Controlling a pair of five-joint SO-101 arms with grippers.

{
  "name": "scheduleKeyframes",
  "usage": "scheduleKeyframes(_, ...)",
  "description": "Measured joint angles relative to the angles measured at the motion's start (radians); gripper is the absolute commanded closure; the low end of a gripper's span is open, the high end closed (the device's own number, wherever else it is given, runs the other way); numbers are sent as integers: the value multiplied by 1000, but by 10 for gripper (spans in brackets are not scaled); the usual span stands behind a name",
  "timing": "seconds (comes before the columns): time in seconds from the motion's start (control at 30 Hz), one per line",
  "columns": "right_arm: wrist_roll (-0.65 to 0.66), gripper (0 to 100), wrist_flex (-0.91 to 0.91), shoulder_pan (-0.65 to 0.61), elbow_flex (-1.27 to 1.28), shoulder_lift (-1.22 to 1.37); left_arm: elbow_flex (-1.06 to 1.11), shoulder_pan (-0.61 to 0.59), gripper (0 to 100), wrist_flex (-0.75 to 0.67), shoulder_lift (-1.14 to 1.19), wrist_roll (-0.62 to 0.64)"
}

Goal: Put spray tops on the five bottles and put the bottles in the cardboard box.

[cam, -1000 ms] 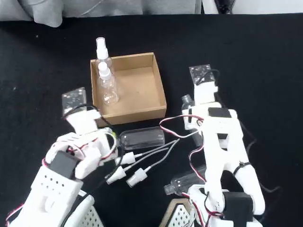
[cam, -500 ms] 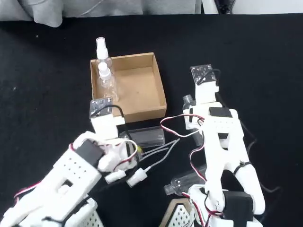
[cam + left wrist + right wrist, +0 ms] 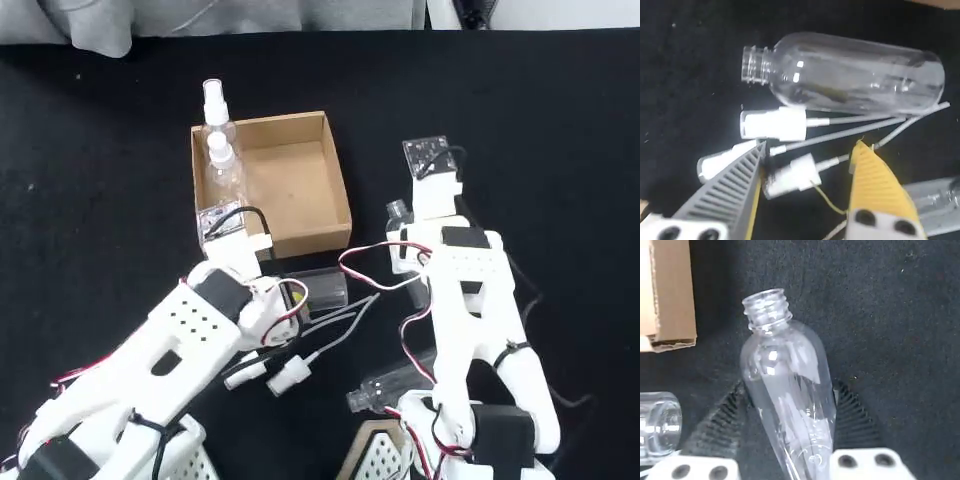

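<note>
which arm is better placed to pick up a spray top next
Left. The left gripper hangs open right over the loose spray tops, while the right gripper is shut on an uncapped bottle.

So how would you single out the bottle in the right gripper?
Find the cardboard box on the black table. Beside its right near corner, the right gripper clamps a clear bottle. Its neck is bare, and unlike the other uncapped bottles, it is gripped.

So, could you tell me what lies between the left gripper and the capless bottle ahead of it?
In the left wrist view, one white spray top lies on its side between the left gripper and the bottle.
</note>
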Motion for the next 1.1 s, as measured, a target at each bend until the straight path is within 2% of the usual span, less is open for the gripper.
scheduleKeyframes(0.27, 0, 920, 0, 0, 0, 0, 100, 0, 743, -135, 0, 26)
scheduleKeyframes(0.77, 0, 920, 0, 0, 0, 0, 100, 0, 744, -144, 9, 28)
scheduleKeyframes(1.1, 0, 920, 0, 0, 0, 0, 35, -8, 748, -144, 227, 57)
